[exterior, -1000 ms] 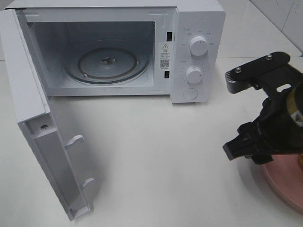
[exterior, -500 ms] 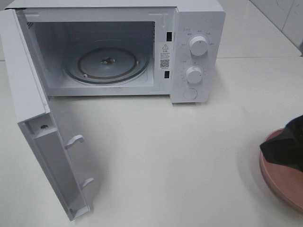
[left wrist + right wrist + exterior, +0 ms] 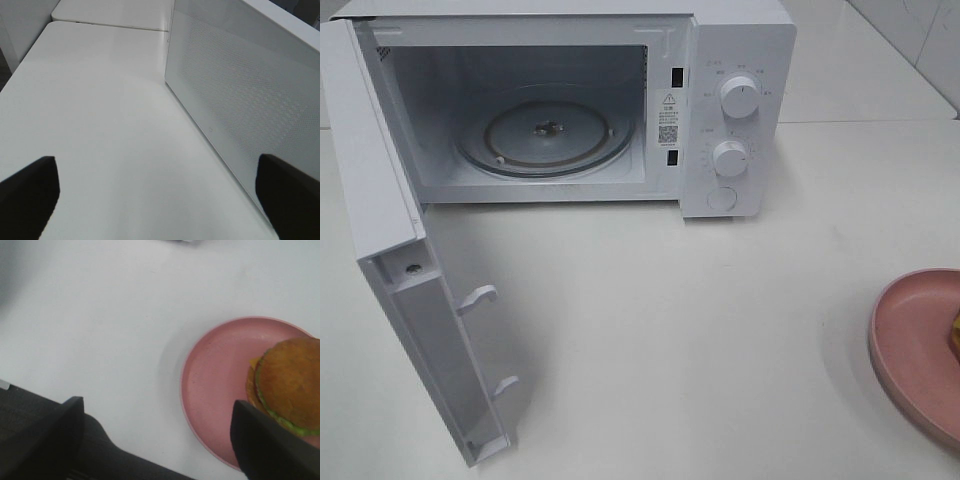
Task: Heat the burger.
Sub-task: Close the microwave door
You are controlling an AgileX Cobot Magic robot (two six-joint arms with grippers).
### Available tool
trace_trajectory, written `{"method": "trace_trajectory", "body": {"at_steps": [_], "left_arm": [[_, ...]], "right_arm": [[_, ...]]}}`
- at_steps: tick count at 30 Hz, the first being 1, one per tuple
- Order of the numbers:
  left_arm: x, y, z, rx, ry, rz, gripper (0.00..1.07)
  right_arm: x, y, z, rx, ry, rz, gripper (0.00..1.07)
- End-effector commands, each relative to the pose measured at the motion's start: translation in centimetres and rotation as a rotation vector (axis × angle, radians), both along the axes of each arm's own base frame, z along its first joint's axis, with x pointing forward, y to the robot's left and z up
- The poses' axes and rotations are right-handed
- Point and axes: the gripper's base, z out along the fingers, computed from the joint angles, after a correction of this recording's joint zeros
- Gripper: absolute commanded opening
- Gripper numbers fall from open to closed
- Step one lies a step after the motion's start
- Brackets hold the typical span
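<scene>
Smooth white tabletop bears a round pink plate with glossy burger; both hands apparently released.

High cam looks down at open microwave front; left wrist sits low beside its door; right wrist looks down on pink plate (shared with high cam).

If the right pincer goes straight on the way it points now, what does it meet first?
Probably the pink plate, beside the burger, or bare table just before it; depth is unclear. The right pincer is open and empty.
</scene>
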Motion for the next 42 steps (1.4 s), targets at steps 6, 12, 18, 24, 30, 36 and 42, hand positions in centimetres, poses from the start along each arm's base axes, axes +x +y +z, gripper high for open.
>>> {"method": "trace_trajectory", "body": {"at_steps": [6, 12, 18, 24, 30, 36, 42], "left_arm": [[0.0, 0.0, 0.0, -0.002, -0.009, 0.003, 1.00], [0.0, 0.0, 0.0, -0.002, -0.009, 0.003, 1.00], [0.0, 0.0, 0.0, -0.002, -0.009, 0.003, 1.00], [0.0, 0.0, 0.0, -0.002, -0.009, 0.003, 1.00], [0.0, 0.0, 0.0, -0.002, -0.009, 0.003, 1.00], [0.0, 0.0, 0.0, -0.002, -0.009, 0.003, 1.00], [0.0, 0.0, 0.0, -0.002, -0.009, 0.003, 1.00]], "right_arm": [[-2.6, -1.9, -1.1, 0.066, -0.066, -0.156, 0.76], [-4.6, -2.7, -1.5, 0.107, -0.200, -0.269, 0.76], [-6.3, -3.1, -1.4, 0.103, -0.317, -0.325, 0.76], [-7.6, -3.2, -1.5, 0.117, -0.397, -0.351, 0.76], [-7.6, -3.2, -1.5, 0.117, -0.397, -0.352, 0.76], [-7.6, -3.2, -1.5, 0.117, -0.397, -0.352, 0.76], [-7.6, -3.2, -1.5, 0.117, -0.397, -0.352, 0.76]]}}
